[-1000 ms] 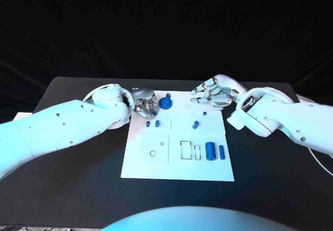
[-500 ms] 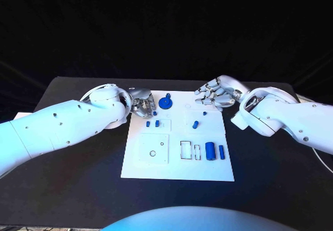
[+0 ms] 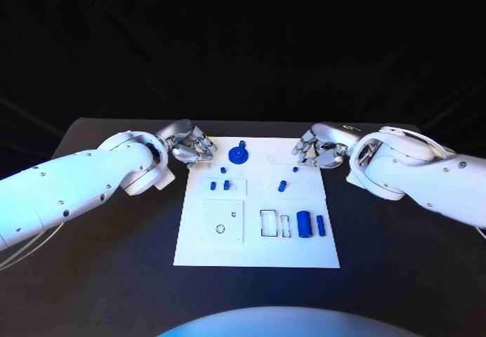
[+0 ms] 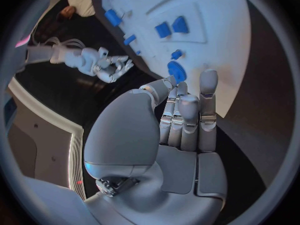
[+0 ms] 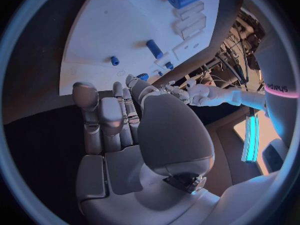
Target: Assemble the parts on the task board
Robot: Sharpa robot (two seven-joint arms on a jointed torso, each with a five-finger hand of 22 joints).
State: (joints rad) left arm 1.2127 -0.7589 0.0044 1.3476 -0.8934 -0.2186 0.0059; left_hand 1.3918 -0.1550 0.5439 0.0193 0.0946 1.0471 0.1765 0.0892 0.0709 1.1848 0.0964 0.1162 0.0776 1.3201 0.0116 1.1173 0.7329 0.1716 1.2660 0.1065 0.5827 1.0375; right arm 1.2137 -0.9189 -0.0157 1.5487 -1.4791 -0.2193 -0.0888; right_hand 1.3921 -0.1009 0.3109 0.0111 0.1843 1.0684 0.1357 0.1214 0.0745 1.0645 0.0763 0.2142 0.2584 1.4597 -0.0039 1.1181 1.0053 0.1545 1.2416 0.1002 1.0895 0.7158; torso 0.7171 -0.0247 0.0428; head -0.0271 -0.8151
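Hands hover at the task board's [image 3: 253, 239] far corners: left hand [image 3: 189, 149] and right hand [image 3: 316, 151] both hold nothing, fingers loosely apart. Blue parts [image 3: 305, 225] lie scattered across the board, which sits mid-table [image 3: 91, 281].

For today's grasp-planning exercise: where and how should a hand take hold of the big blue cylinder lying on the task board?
Grip the big blue cylinder across its round sides at mid-length, coming from above. It lies flat with its long axis toward the robot, a narrower blue rod close alongside, so slim fingertips probably suit.
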